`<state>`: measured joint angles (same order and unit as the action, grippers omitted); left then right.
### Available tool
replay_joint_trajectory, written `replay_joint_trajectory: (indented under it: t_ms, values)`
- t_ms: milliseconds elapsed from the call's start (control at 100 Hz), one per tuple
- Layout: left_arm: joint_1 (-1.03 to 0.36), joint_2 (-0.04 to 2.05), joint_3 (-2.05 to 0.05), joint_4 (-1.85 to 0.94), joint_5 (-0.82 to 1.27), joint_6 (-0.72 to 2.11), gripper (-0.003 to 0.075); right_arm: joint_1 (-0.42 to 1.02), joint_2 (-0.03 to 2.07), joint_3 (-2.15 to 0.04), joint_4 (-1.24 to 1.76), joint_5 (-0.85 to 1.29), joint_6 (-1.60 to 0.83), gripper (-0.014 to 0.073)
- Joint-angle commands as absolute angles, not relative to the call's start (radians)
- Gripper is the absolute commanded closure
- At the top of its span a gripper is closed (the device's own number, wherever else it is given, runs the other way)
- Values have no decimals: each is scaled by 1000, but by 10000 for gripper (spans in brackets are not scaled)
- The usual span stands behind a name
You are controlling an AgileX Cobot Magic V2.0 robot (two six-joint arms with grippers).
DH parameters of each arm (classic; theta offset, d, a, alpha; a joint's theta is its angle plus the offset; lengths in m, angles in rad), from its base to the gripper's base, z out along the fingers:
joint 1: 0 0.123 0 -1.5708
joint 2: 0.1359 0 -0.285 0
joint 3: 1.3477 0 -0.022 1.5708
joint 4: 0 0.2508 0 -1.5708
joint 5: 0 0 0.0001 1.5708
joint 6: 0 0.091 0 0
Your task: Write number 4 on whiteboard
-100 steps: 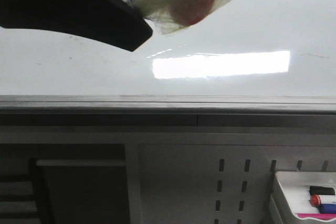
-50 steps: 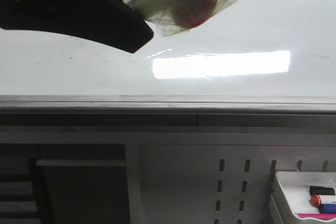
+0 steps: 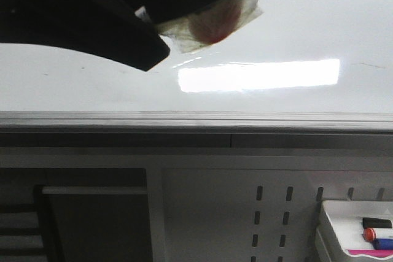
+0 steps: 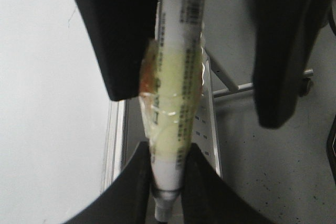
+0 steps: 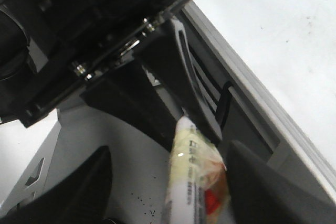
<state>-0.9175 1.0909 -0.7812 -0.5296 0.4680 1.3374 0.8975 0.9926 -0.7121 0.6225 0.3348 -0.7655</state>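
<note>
Front view: the whiteboard (image 3: 295, 23) is seen above its grey rail, a taped marker (image 3: 212, 19) held over it. Left wrist view: the left gripper (image 4: 167, 174) is clamped on the marker. Right wrist view: the right gripper (image 5: 168, 192) is spread wide around it.

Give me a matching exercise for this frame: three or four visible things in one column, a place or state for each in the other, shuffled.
Things:
1. marker
2. whiteboard
3. white tray
4. right gripper

Places or states:
A. low on the perforated panel, front view's right, holding small markers
B. glossy, with a bright rectangular reflection, no writing visible
C. wrapped in clear tape, clamped in the left gripper
D. fingers spread either side of the marker, not closed

Pairs: 1-C, 2-B, 3-A, 4-D
</note>
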Motion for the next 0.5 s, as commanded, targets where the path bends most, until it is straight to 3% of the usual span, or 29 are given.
replay_joint_trajectory:
  t_ms: [0, 300, 490]
  values:
    - [-924, 1069, -812, -583, 410, 1331, 740, 901, 997, -749, 651, 271, -772, 249]
    - [-924, 1069, -812, -583, 404, 1331, 740, 901, 1001, -749, 651, 271, -772, 665]
    - [-924, 1069, -812, -583, 397, 1331, 740, 901, 1002, -749, 651, 275, -772, 664]
